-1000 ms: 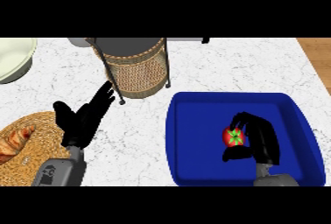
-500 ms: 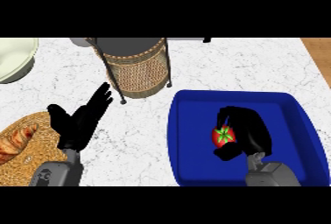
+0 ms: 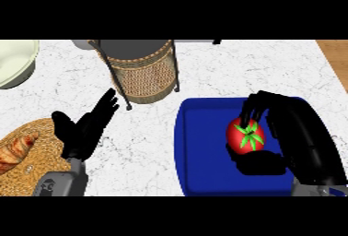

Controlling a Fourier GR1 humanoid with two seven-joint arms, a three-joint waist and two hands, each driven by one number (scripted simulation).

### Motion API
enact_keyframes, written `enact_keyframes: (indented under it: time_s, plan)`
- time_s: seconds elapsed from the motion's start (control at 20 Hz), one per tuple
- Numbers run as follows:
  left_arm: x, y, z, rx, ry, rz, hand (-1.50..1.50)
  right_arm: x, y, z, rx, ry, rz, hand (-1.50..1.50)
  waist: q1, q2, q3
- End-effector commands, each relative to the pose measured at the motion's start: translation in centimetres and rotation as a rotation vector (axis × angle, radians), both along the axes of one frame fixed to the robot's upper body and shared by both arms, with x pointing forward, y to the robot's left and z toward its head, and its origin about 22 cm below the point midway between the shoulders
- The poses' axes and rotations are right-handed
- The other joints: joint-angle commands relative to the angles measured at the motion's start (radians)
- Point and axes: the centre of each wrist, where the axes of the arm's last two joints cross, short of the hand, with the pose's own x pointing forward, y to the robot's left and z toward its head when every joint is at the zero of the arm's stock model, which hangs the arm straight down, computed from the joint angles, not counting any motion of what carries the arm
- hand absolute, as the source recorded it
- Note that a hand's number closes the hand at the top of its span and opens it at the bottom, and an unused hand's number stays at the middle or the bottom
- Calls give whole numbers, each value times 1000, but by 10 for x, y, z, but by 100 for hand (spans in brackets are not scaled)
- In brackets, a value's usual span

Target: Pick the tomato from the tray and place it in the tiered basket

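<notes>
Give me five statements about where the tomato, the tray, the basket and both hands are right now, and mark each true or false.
1. The right hand has its fingers curled round the tomato. True.
2. The tomato already sits in the tiered basket. False: it is over the blue tray, in the right hand.
3. The left hand is open and holds nothing. True.
4. The tiered basket stands to the right of the tray. False: it stands behind the tray and to its left.
5. A croissant lies on the woven mat at the left edge. True.
</notes>
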Motion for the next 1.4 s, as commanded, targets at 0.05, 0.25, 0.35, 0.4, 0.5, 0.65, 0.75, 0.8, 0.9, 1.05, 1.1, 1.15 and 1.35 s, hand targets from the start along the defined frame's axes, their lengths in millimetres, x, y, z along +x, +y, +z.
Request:
enact_keyframes:
  time_s: [0.05,0.25,0.35,0.4,0.5,0.65,0.75,0.8,0.9,1.05,1.1,1.15,1.35]
  plan:
    - [9,-12,4,4,-2,4,0,-23,-7,65,12,-159,8,150,1,1,0]
    - [10,9,8,-3,0,-15,0,0,32,97,34,-182,13,150,13,4,0]
    - [-5,-4,25,-5,-11,-32,0,-5,28,112,-4,-205,25,150,14,0,1]
    - [13,4,1,-2,-14,-6,0,13,31,123,0,-193,54,150,9,4,0]
    - [7,-15,5,6,3,-16,0,19,41,147,-6,-198,40,150,11,3,0]
    - [0,-4,1,-2,1,-3,0,47,50,160,-39,-174,35,150,21,4,0]
    - [14,-18,-4,6,-7,-6,0,58,84,155,-70,-158,27,150,19,7,-1]
    - [13,11,-2,11,5,-21,0,57,84,175,-44,-153,28,150,20,5,-1]
    - [5,-4,-3,0,-20,-32,0,79,95,172,9,-122,15,150,32,6,0]
    - [17,-10,-3,10,-5,-37,0,99,114,163,23,-119,5,150,29,9,0]
    - [28,-10,21,-3,-3,-42,0,104,115,172,37,-132,-13,150,29,9,0]
    - [11,-4,13,10,-10,-53,0,120,122,165,33,-125,-26,150,51,12,0]
    - [9,-8,4,8,-26,-30,0,146,132,154,50,-111,-12,150,40,12,0]
